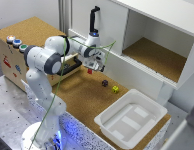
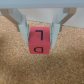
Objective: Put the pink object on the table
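The pink object (image 2: 38, 41) is a small reddish-pink cube with dark letters on its face. In the wrist view it sits between my two fingers (image 2: 23, 27), which press against its sides. My gripper (image 2: 39, 44) is shut on it, low over the brown cork table (image 2: 15, 65). In the exterior view the gripper (image 1: 92, 67) hangs over the table (image 1: 82, 97) near the cabinet front, with the pink object (image 1: 90, 71) at its tips. The cube does not touch the surface.
A dark cube (image 1: 104, 83) and a yellow-green cube (image 1: 115, 89) lie on the table towards the exterior view's right of the gripper. A white bin (image 1: 128, 119) stands at the table's right end. A white cabinet with a cork shelf (image 1: 157, 56) rises behind.
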Tool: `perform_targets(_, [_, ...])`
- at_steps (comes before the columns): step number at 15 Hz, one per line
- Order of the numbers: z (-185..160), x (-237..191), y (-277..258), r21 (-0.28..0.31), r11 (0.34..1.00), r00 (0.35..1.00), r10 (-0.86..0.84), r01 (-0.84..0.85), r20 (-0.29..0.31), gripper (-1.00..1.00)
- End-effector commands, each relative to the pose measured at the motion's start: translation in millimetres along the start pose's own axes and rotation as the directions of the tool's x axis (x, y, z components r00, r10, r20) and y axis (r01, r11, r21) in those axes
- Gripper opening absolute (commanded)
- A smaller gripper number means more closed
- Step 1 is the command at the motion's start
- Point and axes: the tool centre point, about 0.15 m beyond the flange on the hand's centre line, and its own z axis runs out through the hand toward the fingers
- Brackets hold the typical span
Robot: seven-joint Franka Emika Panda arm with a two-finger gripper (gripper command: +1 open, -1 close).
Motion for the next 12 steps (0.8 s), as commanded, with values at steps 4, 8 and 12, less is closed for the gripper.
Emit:
perform_targets(4, [-5.2, 5.5, 10.4, 0.069, 0.996, 0.988, 0.054, -0.064, 0.145, -1.00])
perform_targets(8, [-2.3, -6.8, 22.3, 0.087, 0.980, 0.962, 0.154, -0.177, 0.224, -1.00])
perform_targets(12, [-8.5, 4.0, 21.3, 0.073, 0.982, 0.958, 0.153, -0.176, 0.243, -1.00])
